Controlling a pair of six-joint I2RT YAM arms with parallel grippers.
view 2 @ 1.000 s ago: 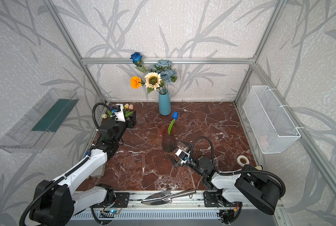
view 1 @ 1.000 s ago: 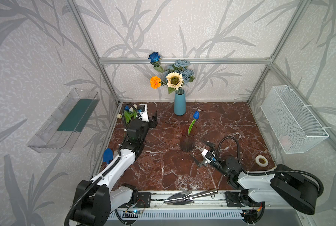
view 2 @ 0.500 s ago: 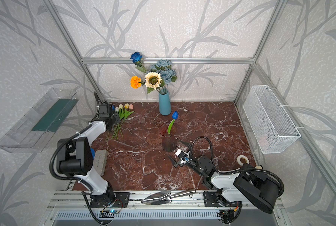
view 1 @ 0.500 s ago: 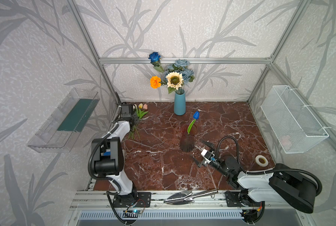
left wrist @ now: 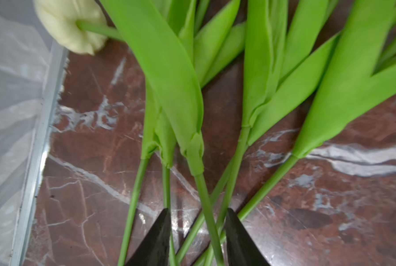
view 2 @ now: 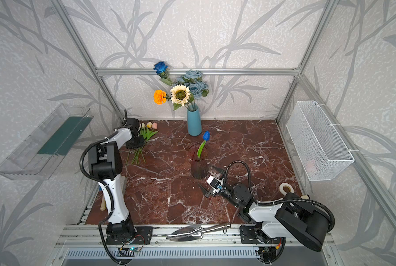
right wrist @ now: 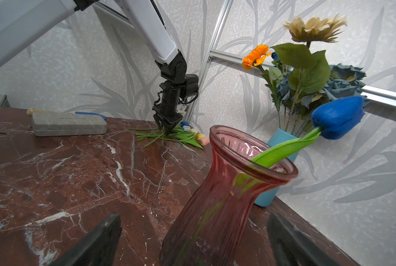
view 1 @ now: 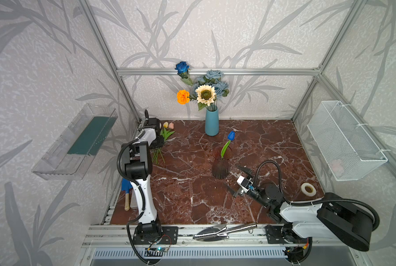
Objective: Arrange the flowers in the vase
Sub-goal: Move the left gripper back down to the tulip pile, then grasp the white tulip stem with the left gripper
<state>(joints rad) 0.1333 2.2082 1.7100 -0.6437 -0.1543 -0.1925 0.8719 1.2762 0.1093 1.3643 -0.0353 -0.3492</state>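
A red glass vase (view 1: pixel 220 165) (view 2: pixel 198 165) (right wrist: pixel 227 195) stands mid-table with one blue tulip (view 1: pixel 231 135) (right wrist: pixel 337 117) leaning out of it. More tulips (view 1: pixel 167 132) (view 2: pixel 147 133) (right wrist: pixel 183 135) lie flat at the back left; a cream head (left wrist: pixel 70 25) shows. My left gripper (view 1: pixel 156 144) (left wrist: pixel 198 210) points down onto their green stems, jaws narrowly apart with several stems between them. My right gripper (view 1: pixel 232 175) (right wrist: pixel 194 216) is wide open just in front of the vase, touching nothing.
A blue vase (view 1: pixel 212 123) at the back wall holds a sunflower (view 1: pixel 205 94), marigold (view 1: pixel 183 96) and blue roses (view 1: pixel 215 78). A grey case (right wrist: pixel 69 124) lies at the left edge, a tape roll (view 1: pixel 308 189) at the right, a metal trowel (view 1: pixel 222 230) on the front rail.
My left arm has folded up and reached to the back left corner, bringing its gripper down over the tulip stems, and its jaws have narrowed. The right arm has not moved.
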